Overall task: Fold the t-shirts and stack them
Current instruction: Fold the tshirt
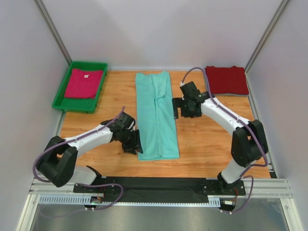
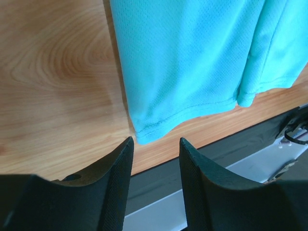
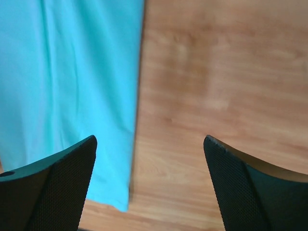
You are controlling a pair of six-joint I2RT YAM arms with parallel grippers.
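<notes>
Behind the cable, red t-shirt edge

On both wrist feeds the mint-teal shirt runs off frame; I get only the near corners and the edges meeting there. From above, I can't tell whether the left gripper touches that shirt's edge.
</notes>
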